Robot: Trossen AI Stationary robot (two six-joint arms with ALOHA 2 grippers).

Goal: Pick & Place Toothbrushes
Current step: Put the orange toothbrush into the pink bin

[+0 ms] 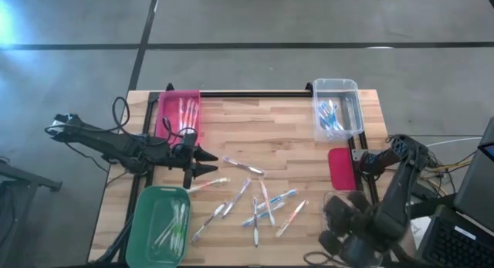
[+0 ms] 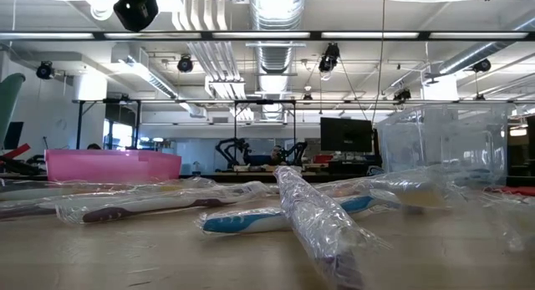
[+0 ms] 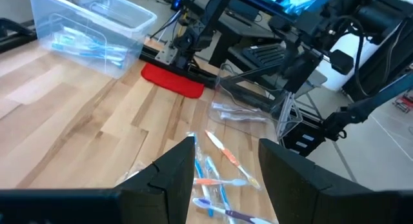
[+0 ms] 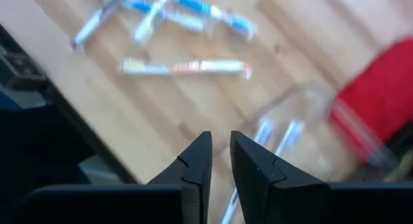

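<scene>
Several toothbrushes (image 1: 258,202) in clear wrappers lie scattered on the middle of the wooden table, and they fill the low view (image 2: 276,216). My left gripper (image 1: 204,161) hovers open beside the pink bin (image 1: 179,113), its fingers (image 3: 226,146) pointing level toward the pile. My right gripper (image 4: 219,141) is raised over the table's near right corner (image 1: 347,214), pointing steeply down. It is nearly shut and holds nothing. The left wrist view shows wrapped toothbrushes in a clear bin at the right. My right gripper is empty; a pale blue stick (image 4: 227,204) lies below, beyond the narrow gap between the fingers. The fingers come from above, pointing down. Nothing hangs from the gripper.
A clear bin (image 1: 336,110) with blue toothbrushes stands at the far right. The pink bin at the far left holds toothbrushes, and so does the green bin (image 1: 160,225) at the near left. A red flat piece (image 1: 340,167) lies at the right edge, by the black rail.
</scene>
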